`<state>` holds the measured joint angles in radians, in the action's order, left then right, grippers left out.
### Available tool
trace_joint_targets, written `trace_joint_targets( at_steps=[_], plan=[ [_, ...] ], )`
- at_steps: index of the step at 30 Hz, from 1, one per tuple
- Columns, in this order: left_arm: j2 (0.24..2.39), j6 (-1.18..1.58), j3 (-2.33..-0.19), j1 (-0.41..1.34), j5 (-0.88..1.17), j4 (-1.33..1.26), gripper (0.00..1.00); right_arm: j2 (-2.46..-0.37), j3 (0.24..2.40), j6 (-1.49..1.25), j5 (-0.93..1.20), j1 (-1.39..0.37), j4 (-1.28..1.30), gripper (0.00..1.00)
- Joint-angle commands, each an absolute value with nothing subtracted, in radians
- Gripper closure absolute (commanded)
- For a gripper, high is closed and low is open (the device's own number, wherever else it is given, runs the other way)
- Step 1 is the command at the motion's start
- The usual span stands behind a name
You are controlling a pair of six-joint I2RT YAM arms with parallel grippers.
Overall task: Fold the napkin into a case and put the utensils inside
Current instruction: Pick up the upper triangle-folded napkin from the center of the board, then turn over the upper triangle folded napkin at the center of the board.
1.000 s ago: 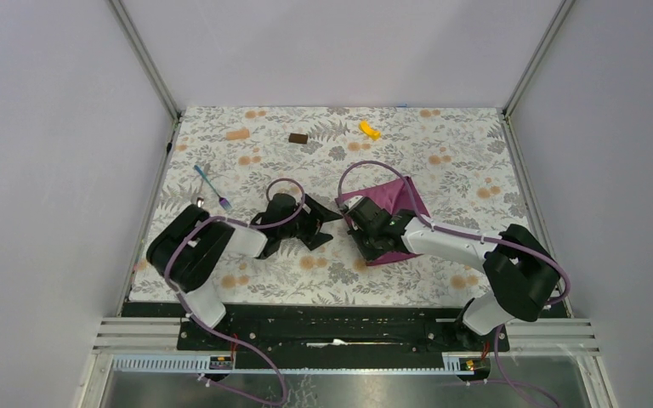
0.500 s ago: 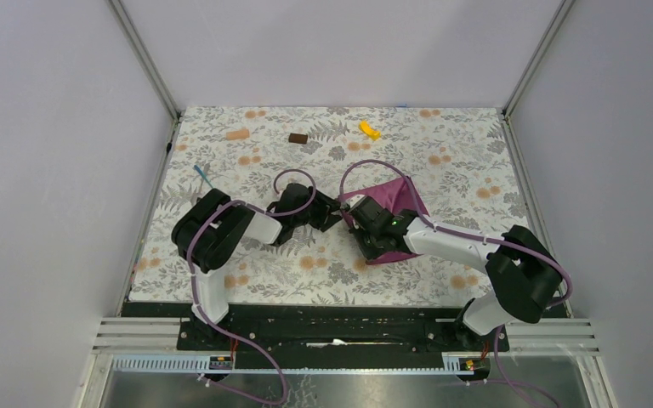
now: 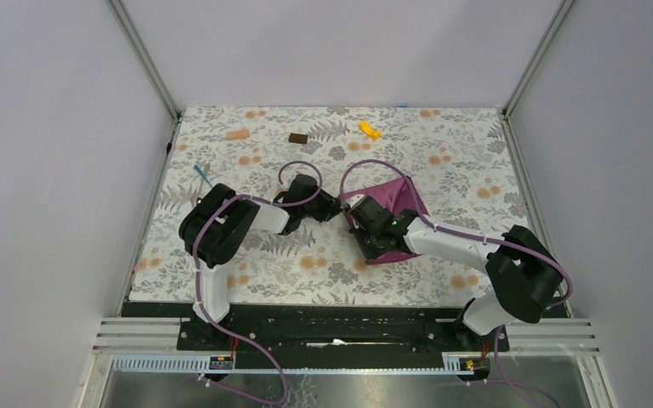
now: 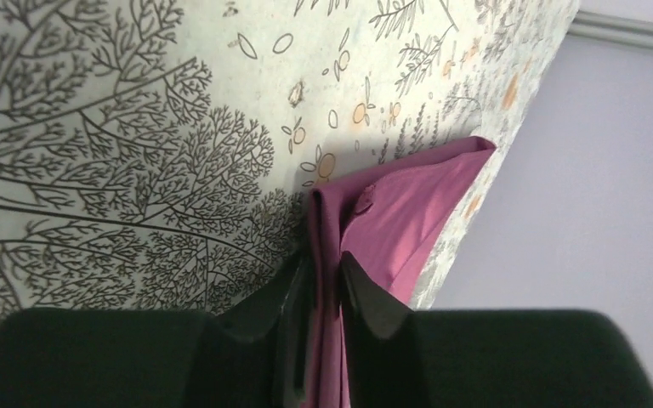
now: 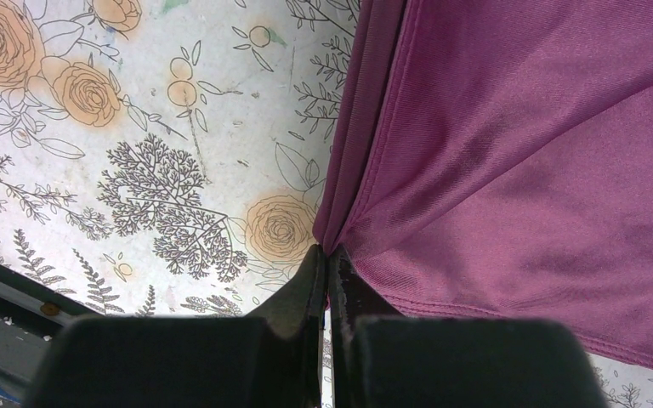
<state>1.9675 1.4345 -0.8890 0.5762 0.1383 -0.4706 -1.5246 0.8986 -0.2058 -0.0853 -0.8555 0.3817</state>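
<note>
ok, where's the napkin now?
Top view, right of centre on the floral cover: the napkin, its left side pinched in both arms' jaws.

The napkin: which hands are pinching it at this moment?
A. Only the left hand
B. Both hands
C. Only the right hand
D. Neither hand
B: in the wrist views the left hand clamps a fold of the napkin, and the right hand clamps its edge.
</note>
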Motion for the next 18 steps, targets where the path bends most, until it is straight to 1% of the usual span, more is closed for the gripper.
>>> trace_joint_targets(
  at_steps=[1, 4, 8, 11, 14, 16, 18],
  plan=[
    [1.973, 1.34, -0.939, 0.578, 0.068, -0.331, 0.85, -1.494, 0.901, -0.201, -0.066, -0.846, 0.35, 1.0],
    [1.91, 1.273, -0.955, 0.575, 0.016, -0.257, 1.0, -1.491, 0.91, -0.207, -0.039, -0.848, 0.345, 1.0],
    [1.772, 1.225, -0.943, 0.549, 0.003, -0.131, 1.0, -1.485, 0.944, -0.254, -0.002, -0.883, 0.33, 1.0],
    [1.606, 1.206, -0.896, 0.501, 0.003, -0.01, 1.0, -1.483, 0.968, -0.335, 0.09, -0.945, 0.262, 1.0],
    [1.38, 1.169, -0.84, 0.424, 0.004, 0.143, 1.0, -1.53, 1.039, -0.41, 0.163, -1.037, 0.193, 1.0],
    [1.218, 1.099, -0.856, 0.378, -0.066, 0.293, 1.0, -1.582, 1.109, -0.451, 0.218, -1.102, 0.133, 1.0],
    [1.036, 1.032, -0.915, 0.346, -0.167, 0.461, 1.0, -1.633, 1.186, -0.505, 0.316, -1.153, 0.051, 1.0]
  ],
)
